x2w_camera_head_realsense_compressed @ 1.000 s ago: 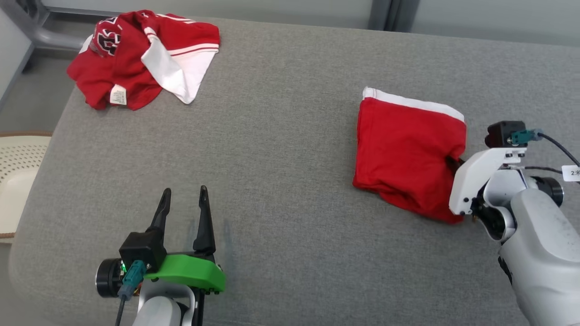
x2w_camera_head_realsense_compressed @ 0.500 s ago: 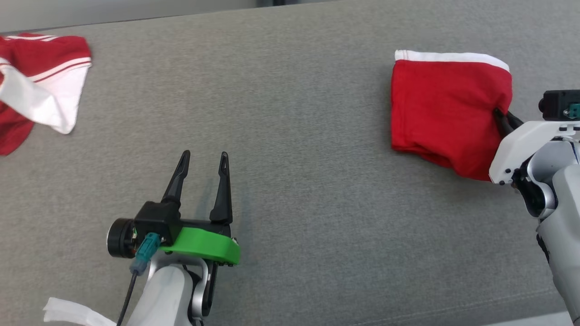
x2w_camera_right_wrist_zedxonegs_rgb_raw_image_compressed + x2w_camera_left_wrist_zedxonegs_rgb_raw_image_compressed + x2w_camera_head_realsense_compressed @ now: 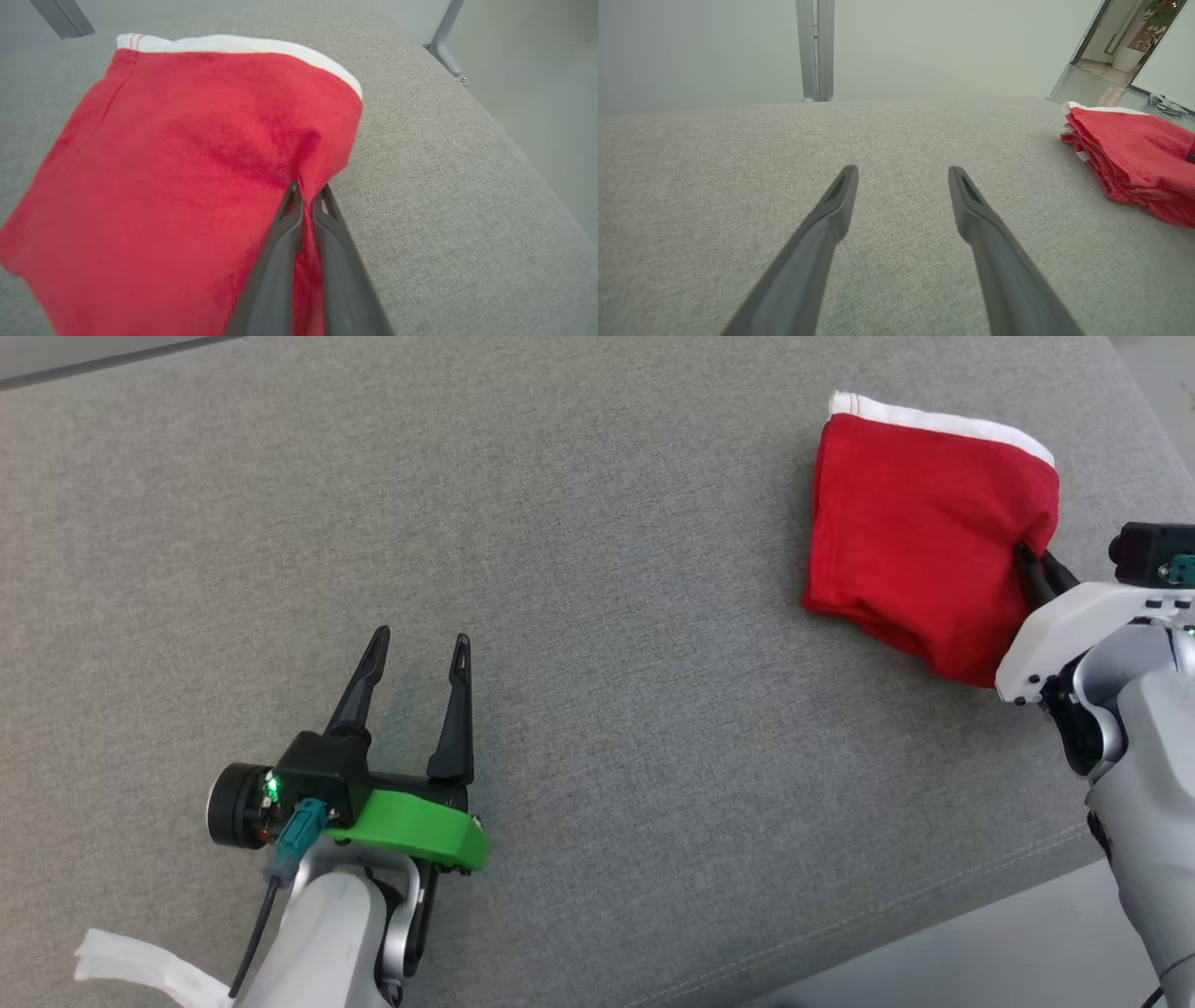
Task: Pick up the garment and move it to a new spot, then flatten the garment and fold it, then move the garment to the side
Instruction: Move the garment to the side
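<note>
Two-fingered right end effector (image 3: 307,192) tight on folded red garment (image 3: 187,163); left end effector (image 3: 420,639) apart.

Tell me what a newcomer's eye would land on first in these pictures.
The folded red garment stands out first, bright against the grey padded surface at the far right of the head view, with a white band along its far edge. Next comes the right hand, pinched shut on the garment's right edge. The left hand hovers open and empty at the lower left, apart from the cloth.
</note>
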Tool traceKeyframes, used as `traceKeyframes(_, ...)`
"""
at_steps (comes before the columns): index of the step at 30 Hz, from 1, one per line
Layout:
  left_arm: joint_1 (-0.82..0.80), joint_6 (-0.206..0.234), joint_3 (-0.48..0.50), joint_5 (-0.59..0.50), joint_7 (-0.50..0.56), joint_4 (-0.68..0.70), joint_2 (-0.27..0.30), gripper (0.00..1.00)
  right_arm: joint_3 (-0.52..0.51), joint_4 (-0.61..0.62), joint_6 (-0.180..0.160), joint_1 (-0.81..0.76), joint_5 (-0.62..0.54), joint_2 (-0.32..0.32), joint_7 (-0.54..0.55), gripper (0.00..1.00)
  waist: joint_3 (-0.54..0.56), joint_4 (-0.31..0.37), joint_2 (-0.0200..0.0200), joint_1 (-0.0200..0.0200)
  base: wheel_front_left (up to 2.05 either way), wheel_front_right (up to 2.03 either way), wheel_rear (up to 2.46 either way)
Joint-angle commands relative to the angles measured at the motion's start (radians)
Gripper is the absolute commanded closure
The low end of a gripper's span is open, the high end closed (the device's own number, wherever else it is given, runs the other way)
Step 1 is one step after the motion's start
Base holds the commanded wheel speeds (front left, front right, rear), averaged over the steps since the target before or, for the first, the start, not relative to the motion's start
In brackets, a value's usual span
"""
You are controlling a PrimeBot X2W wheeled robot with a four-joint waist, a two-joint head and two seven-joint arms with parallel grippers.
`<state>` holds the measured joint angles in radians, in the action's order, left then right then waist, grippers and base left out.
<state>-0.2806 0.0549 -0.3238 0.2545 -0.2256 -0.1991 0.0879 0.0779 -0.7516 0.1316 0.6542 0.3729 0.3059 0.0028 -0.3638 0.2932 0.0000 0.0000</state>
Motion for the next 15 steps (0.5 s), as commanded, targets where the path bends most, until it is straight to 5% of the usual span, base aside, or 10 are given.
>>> traceKeyframes(1,0.009,0.007,0.005,0.002,0.000,0.008,0.013,0.00,-0.001,-0.013,-0.002,0.025,-0.010,0.015,-0.012,1.00,-0.012,-0.020,0.0000,0.0000,0.00,0.00,0.00)
traceKeyframes(15,0.011,0.033,0.017,-0.002,0.013,0.094,0.044,0.00,0.011,-0.198,-0.002,0.261,-0.093,0.226,-0.022,1.00,-0.100,-0.173,0.0000,0.0000,0.00,0.00,0.00)
